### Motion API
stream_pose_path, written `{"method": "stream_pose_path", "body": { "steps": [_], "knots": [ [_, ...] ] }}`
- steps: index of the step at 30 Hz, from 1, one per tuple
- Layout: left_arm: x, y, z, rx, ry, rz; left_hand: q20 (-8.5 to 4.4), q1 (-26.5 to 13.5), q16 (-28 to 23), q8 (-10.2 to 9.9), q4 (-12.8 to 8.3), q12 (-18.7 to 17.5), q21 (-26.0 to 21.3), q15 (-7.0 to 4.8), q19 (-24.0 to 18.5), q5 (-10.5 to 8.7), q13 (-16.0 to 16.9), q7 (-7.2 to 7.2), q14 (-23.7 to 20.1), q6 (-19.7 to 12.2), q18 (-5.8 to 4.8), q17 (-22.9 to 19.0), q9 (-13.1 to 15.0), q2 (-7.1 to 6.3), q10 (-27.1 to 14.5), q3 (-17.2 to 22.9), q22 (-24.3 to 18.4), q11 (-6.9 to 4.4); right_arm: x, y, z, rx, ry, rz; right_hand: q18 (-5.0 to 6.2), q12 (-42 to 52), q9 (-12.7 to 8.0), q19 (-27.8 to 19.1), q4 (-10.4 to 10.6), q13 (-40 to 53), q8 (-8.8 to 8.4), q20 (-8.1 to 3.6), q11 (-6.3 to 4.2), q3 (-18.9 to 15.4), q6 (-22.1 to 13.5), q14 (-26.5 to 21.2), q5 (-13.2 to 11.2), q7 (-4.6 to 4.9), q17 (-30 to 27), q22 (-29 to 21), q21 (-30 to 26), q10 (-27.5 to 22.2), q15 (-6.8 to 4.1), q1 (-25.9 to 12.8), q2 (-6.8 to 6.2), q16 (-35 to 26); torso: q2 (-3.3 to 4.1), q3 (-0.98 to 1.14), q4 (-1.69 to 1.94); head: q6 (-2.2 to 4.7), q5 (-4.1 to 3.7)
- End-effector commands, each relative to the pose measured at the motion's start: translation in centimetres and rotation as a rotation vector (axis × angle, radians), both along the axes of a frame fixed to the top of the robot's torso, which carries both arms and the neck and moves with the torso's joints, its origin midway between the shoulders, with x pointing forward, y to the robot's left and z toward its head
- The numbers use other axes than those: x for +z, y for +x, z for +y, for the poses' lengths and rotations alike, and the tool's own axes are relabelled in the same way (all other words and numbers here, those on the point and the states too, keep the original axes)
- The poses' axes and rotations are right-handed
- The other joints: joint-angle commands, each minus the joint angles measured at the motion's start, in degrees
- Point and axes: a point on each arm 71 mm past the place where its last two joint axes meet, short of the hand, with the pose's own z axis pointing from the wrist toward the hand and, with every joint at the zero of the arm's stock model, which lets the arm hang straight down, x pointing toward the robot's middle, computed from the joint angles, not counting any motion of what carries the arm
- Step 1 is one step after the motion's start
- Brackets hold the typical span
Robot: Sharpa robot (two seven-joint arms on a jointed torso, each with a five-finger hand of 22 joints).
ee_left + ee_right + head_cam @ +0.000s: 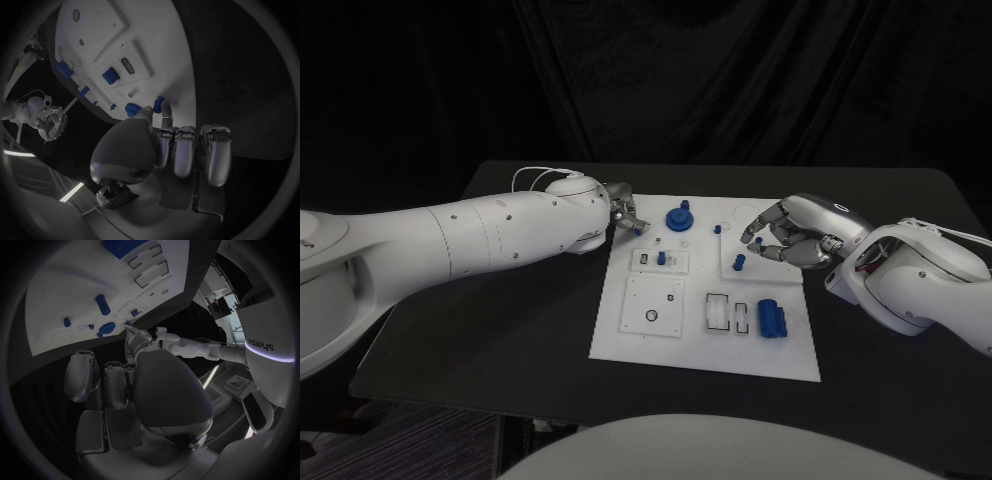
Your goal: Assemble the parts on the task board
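The white task board (711,345) lies in the middle of the black table (488,330), a little right of centre in the head view. On it are blue parts: a round knobbed piece (679,218) near the top edge, a small peg (661,258) in the upper-left block, another peg (738,263) right of centre, and a longer cylinder (772,318) lying toward the lower right. The left hand (625,213) sits at the board's upper left corner; the left wrist view shows its fingers (184,150) curled in side by side, with a small blue piece (158,105) at a fingertip, though whether it is held cannot be told. The right hand (790,238) hovers over the board's upper right, fingers bent inward; the right wrist view shows them folded with nothing visibly between them. Bare table lies open to the left of and below the board.
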Motion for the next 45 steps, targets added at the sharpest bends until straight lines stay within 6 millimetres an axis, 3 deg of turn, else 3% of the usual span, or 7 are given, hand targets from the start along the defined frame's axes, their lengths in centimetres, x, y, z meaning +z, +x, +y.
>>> {"method": "stream_pose_path", "body": {
  "steps": [1, 5, 10, 13, 19, 32, 45],
  "knots": [
    [-0.2, -0.2, -0.2, -0.02, 0.002, 0.018, -0.22, 0.62, -0.25, -0.24, -0.11, 0.21, -0.2, 0.15, 6.03, 0.45, 15.07, -0.1, 6.05, 0.18, -0.36, 15.09, 0.09, 0.15, 6.04, 0.41, 15.09, -0.13, -0.2, 0.0, 0.0, -0.012, -0.008, 0.011, 0.27, -0.24, 0.07, -0.28, 0.16, 4.6, -0.22, 0.09, -0.14, 0.32, 0.3, 2.65, 0.24, 0.02, 4.62, 9.22, -0.19, -0.17, 0.19, -0.03, 0.51, -0.29, 0.01, 0.0, 0.02, 0.01, 0.01],
    [-0.3, -0.2, -0.2, -0.02, 0.003, 0.021, -0.23, 1.1, -0.25, -0.42, -0.3, 0.21, -0.2, 0.11, 6.03, 1.25, 15.07, -0.15, 6.05, 0.18, -0.36, 15.09, 0.19, 0.2, 6.04, 0.86, 15.09, -0.18, -0.2, 0.0, 0.0, -0.012, -0.009, 0.011, 0.28, -0.26, 0.08, -0.28, 0.19, 4.57, -0.23, 0.09, -0.14, 0.32, 0.3, 2.64, 0.3, 0.01, 4.59, 9.21, -0.21, -0.2, 0.19, -0.07, 0.54, -0.32, 0.01, -0.01, 0.0, 0.01, 0.08],
    [-0.3, -0.2, -0.1, -0.02, 0.004, 0.023, -0.27, 2.17, -0.25, -0.88, -0.71, 0.21, -0.2, -0.01, 6.03, 4.16, 15.07, -0.29, 6.05, 0.23, -0.36, 15.09, 0.44, -0.05, 6.04, 2.34, 15.09, -0.31, -0.2, 0.0, -0.1, -0.012, -0.009, 0.012, 0.28, -0.28, 0.09, -0.28, 0.21, 4.54, -0.23, 0.09, -0.14, 0.33, 0.29, 2.63, 0.35, 0.01, 4.56, 9.21, -0.23, -0.22, 0.18, -0.11, 0.58, -0.35, 0.01, -0.01, 0.01, 0.01, 0.09],
    [-0.3, -0.2, -0.1, -0.02, 0.004, 0.022, -0.33, 3.14, -0.25, -1.31, -1.13, 0.21, -0.2, -0.15, 6.03, 7.85, 15.07, -0.43, 6.05, 0.3, -0.36, 15.09, 0.69, -0.75, 6.04, 4.38, 15.09, -0.45, -0.2, 0.0, -0.1, -0.013, -0.008, 0.014, 0.28, -0.28, 0.09, -0.28, 0.21, 4.54, -0.23, 0.09, -0.14, 0.33, 0.29, 2.63, 0.35, 0.01, 4.56, 9.21, -0.23, -0.22, 0.18, -0.11, 0.58, -0.35, 0.02, -0.01, 0.02, 0.01, 0.09],
    [-0.3, -0.3, 0.0, -0.019, 0.002, 0.022, -0.38, 4.18, -0.25, -1.78, -1.99, 0.21, -0.2, -0.28, 6.03, 11.27, 15.07, -0.56, 6.05, 0.46, -0.36, 15.09, 1.13, -2.29, 6.04, 8.16, 15.09, -0.6, -0.2, 0.1, -0.1, -0.014, -0.008, 0.016, 0.28, -0.28, 0.09, -0.28, 0.21, 4.54, -0.23, 0.09, -0.14, 0.33, 0.29, 2.63, 0.35, 0.01, 4.56, 9.21, -0.23, -0.22, 0.18, -0.11, 0.58, -0.35, 0.02, -0.01, 0.01, 0.01, 0.18],
    [-0.4, -0.6, 0.3, 0.006, -0.033, 0.053, -0.36, 3.95, -0.25, -2.42, -4.23, 0.21, -0.2, -0.29, 6.03, 12.81, 15.07, -0.45, 6.05, 0.54, -0.36, 15.09, 2.21, -5.69, 6.04, 16.94, 15.09, -0.57, -0.3, 0.1, -0.2, -0.017, -0.01, 0.019, 0.31, -0.3, 0.11, -0.33, 0.23, 4.52, -0.25, 0.09, -0.15, 0.35, 0.27, 2.64, 0.45, 0.0, 4.58, 9.17, -0.37, -0.23, 0.18, -0.15, 0.64, -0.33, 0.01, -0.01, 0.02, 0.01, 0.27],
    [-0.2, -1.3, 0.7, 0.015, -0.051, 0.044, -0.34, 3.19, -0.25, -2.47, -4.53, 0.21, -0.2, -0.26, 6.03, 12.49, 15.07, -0.43, 6.05, 0.73, -0.36, 15.09, 2.47, -6.25, 6.04, 18.48, 15.09, -0.54, -0.3, 0.1, -0.3, -0.018, -0.013, 0.023, 0.32, -0.36, 0.13, -0.34, 0.21, 4.45, -0.28, 0.08, -0.16, 0.36, 0.22, 2.62, 0.56, 0.0, 4.53, 9.16, -0.43, -0.29, 0.17, -0.16, 0.65, -0.37, 0.02, -0.01, 0.02, 0.01, 0.14]
  ]
}}
